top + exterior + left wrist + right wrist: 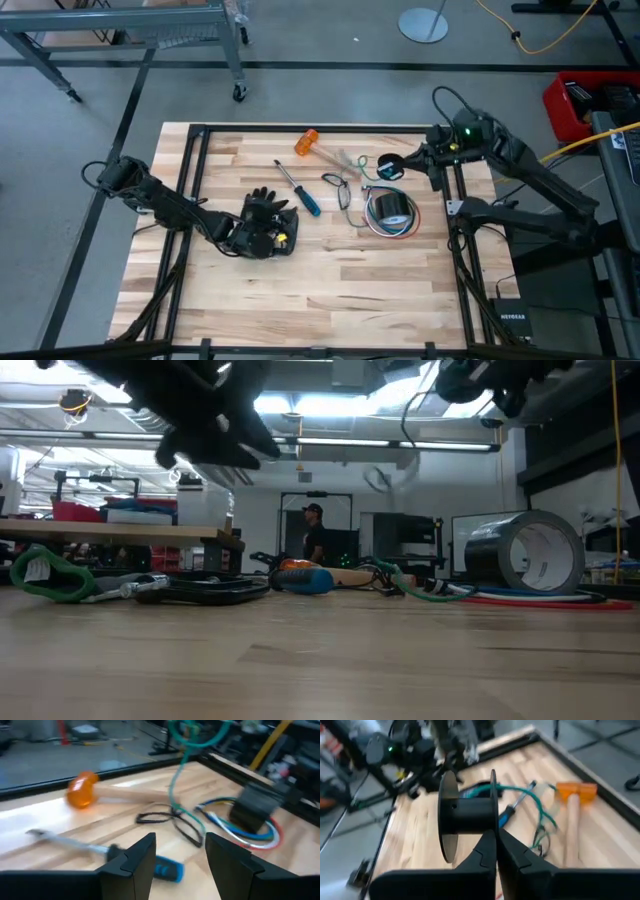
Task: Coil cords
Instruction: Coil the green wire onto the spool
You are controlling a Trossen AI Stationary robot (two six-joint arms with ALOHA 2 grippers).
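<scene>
right gripper (496, 845) clamped spool (467, 815) flange, raised to wind teal-green cord (532, 795) | left gripper (179, 857) fingers apart, moving over mid-table

The hammer (322, 148) has an orange head and a pale wooden handle. The screwdriver (298, 188) carries a blue handle on a silvery shaft. One thin cord (176, 822) is black, another (184, 775) teal-green. Red, white and blue wires (390, 226) loop under a grey tape roll (391, 207). The spool (465, 814) is black. The table (330, 290) is light striped wood in a black frame.
</scene>
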